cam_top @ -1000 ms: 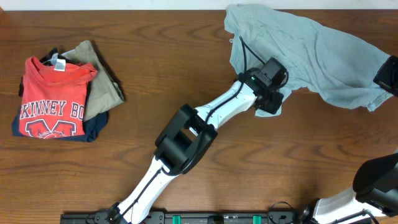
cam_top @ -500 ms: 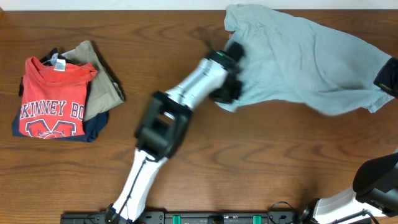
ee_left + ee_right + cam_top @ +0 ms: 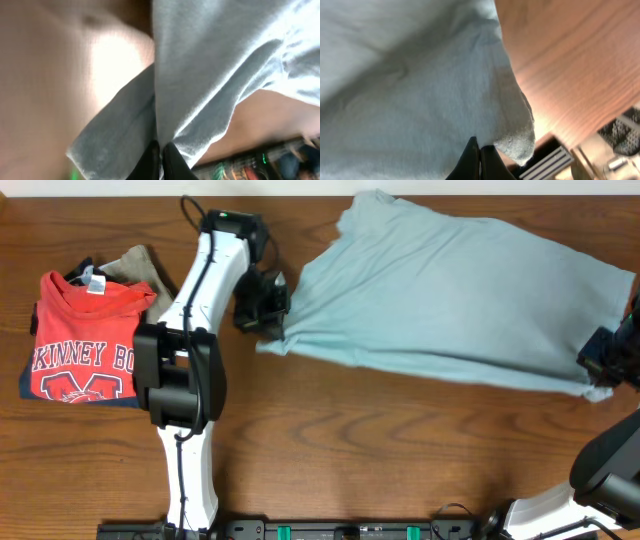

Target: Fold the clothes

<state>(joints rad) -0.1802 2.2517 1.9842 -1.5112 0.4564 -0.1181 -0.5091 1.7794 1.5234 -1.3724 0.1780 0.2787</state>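
Observation:
The pale blue-grey garment is stretched flat across the table's back right, from the middle to the right edge. My left gripper is shut on its left lower corner; the left wrist view shows the cloth pinched between the black fingers. My right gripper is shut on the right lower corner at the table's right edge; the right wrist view shows the cloth held between the fingers.
A stack of folded shirts lies at the left: a red T-shirt with white lettering on top, an olive-tan garment behind it, dark cloth beneath. The wooden table shows in front.
My left gripper has pulled the garment's corner far to the left, spreading the bunched cloth out flat. The right gripper has come down a little at the right edge.

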